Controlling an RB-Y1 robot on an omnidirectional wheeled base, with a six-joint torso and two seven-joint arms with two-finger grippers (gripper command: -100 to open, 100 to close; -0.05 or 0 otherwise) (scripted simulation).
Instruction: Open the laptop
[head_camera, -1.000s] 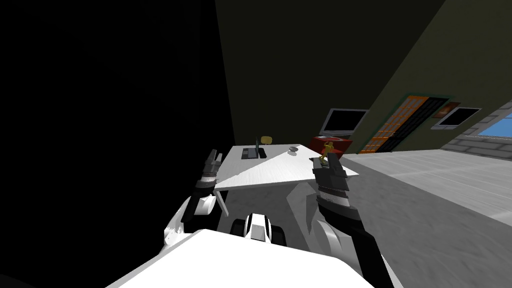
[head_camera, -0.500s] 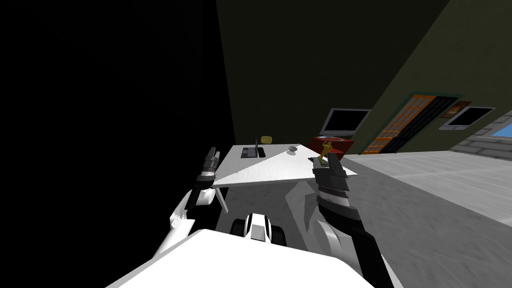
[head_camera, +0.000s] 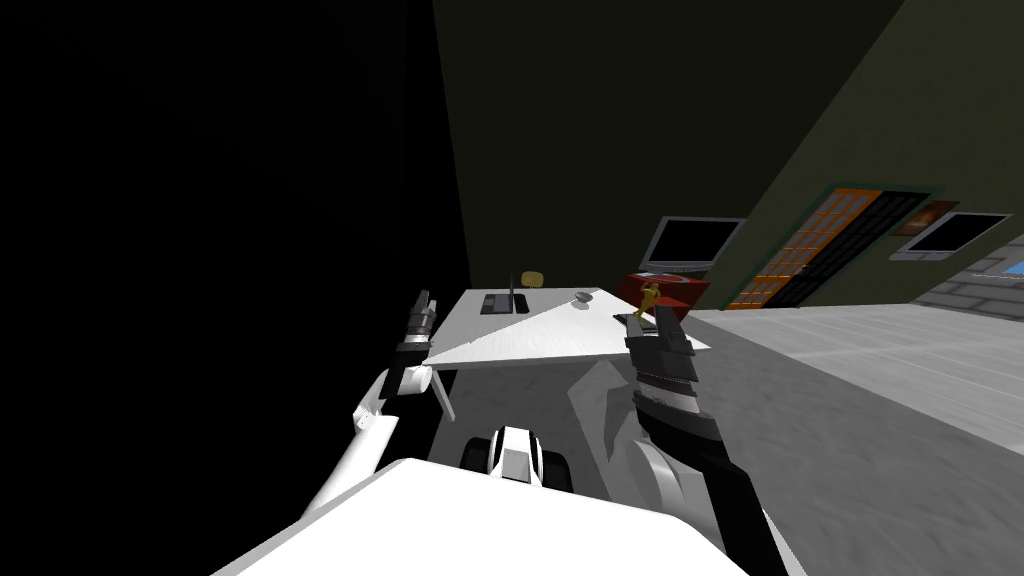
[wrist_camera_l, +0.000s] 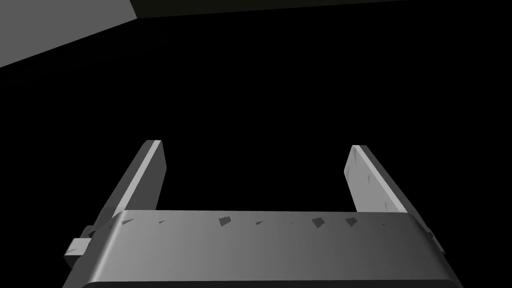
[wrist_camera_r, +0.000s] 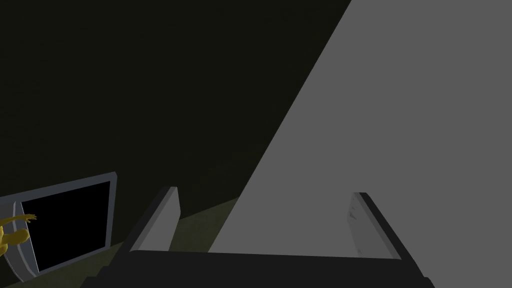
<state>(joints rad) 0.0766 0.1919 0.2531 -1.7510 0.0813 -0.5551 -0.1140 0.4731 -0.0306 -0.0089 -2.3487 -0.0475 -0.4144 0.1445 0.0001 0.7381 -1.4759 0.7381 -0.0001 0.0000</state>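
Hovering at the near corners of the table (head_camera: 545, 338), my left end effector (head_camera: 424, 304) and right end effector (head_camera: 661, 318) are spread, empty. The laptop (head_camera: 503, 301) sits at the far edge, ahead, nearer my left, so I'd lead with that arm.

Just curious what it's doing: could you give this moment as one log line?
phase: pre-reach | laptop at far end of table, untouched | left gripper open, empty | right gripper open, empty

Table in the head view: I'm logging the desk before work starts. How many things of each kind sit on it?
On the white table:
Dark laptop: 1
Grey bowl: 1
Yellow figurine: 1
Tan object, at the far edge: 1
Flat black object, just right of the laptop: 1
Total: 5
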